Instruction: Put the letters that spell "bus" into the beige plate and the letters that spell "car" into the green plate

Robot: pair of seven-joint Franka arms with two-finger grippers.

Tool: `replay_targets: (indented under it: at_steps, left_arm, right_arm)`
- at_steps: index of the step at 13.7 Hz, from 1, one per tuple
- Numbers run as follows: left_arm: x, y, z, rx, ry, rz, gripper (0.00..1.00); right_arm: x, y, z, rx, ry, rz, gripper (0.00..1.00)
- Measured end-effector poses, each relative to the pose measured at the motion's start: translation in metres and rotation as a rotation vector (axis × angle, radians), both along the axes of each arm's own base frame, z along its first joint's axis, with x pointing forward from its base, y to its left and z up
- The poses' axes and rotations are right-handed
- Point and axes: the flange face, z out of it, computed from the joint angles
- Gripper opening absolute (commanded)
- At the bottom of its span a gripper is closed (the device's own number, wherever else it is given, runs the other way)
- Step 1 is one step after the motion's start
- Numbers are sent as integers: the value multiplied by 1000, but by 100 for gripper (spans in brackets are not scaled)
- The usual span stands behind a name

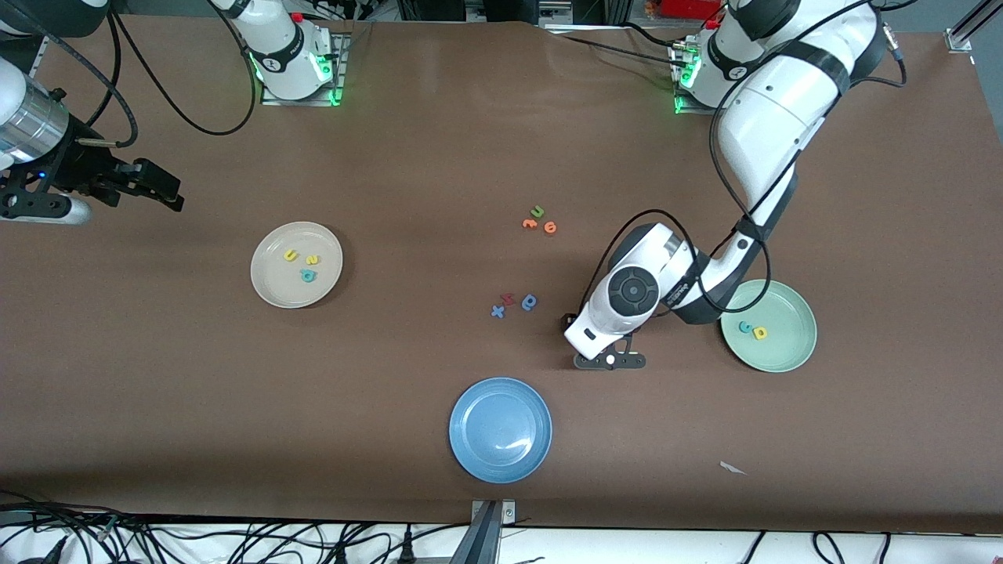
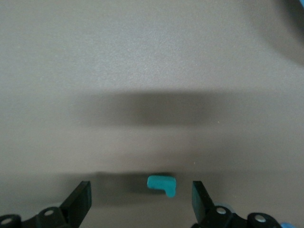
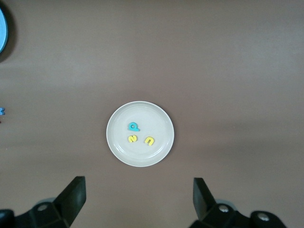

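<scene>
Left wrist view: my left claw [image 2: 140,202] straddles the small teal foam r [image 2: 162,185], fingers apart. Closing off-centre could flick it across the brown desk [image 2: 152,71]. My right claw [image 3: 137,197] waits open.

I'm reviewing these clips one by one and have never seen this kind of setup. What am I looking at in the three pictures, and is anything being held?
Two white robot arms stand at a brown table. One picture looks down from a high camera facing them; the other two come from cameras on each arm's wrist.

The left tool is low over the table between the blue plate and the green plate. Its fingers are open on either side of a small teal r lying on the table; nothing is held yet. The right tool waits, open and empty, high over the table with the beige plate in its view.

The beige plate holds a teal b, a yellow u and a yellow s. The green plate holds a teal c and a yellow a. Spare orange, green, blue and red letters lie mid-table.
</scene>
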Motion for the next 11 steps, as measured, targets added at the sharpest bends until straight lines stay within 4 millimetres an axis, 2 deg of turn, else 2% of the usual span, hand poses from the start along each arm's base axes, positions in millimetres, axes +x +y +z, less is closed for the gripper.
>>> replay_targets:
  at_steps: [7, 11]
  left_arm:
    - [1, -2, -6, -6, 8, 7, 72]
    - [-5, -13, -8, -6, 12, 12, 64]
  right_arm:
    - [1, 2, -1, 8, -4, 2, 100]
    - [1, 3, -1, 8, -5, 2, 100]
